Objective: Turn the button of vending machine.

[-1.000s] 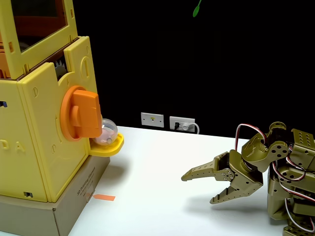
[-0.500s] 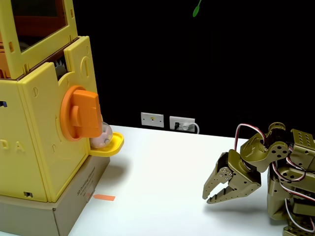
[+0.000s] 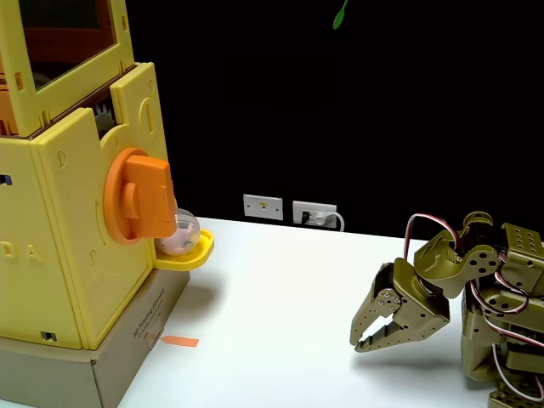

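The yellow vending machine [image 3: 76, 255] stands at the left of the fixed view on a brown cardboard box. Its orange button [image 3: 140, 197] sticks out of the side panel, the raised bar standing roughly upright. Below the button, a clear capsule ball [image 3: 183, 233] rests in the small yellow tray [image 3: 191, 253]. My olive-green gripper [image 3: 361, 338] hangs low over the white table at the lower right, far from the button. Its fingers point down and to the left, nearly together, with nothing between them.
On the table beside the cardboard box [image 3: 127, 361] under the machine lies a small orange tape strip [image 3: 179, 342]. White wall sockets [image 3: 289, 210] sit at the table's far edge against a black backdrop. White tabletop [image 3: 280, 297] stretches between the machine and my arm.
My gripper went from wide open and reaching left to nearly closed, pulled back toward the arm base. The capsule ball shifted slightly in the tray.
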`<state>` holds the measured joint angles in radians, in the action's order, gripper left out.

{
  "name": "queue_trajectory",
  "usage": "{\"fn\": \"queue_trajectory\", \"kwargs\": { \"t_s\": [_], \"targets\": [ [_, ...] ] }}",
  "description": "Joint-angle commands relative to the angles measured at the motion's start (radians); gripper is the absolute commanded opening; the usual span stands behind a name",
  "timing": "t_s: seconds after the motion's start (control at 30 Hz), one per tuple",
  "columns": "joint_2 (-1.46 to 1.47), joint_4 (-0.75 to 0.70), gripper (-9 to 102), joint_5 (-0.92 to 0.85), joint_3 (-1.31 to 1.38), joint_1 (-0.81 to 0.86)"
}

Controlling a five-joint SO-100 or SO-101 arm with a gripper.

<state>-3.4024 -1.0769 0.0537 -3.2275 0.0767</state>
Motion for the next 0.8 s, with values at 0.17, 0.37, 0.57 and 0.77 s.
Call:
{"fn": "queue_trajectory", "kwargs": {
  "t_s": [0.17, 0.37, 0.57, 0.77],
  "targets": [
    [-0.144, 0.041, -1, 0.005, -0.046, -0.021],
    [-0.143, 0.041, -1, -0.003, -0.044, -0.032],
    [-0.143, 0.041, -1, -0.003, -0.044, -0.032],
    [-0.143, 0.041, -1, -0.003, -0.044, -0.032]
  ]
}}
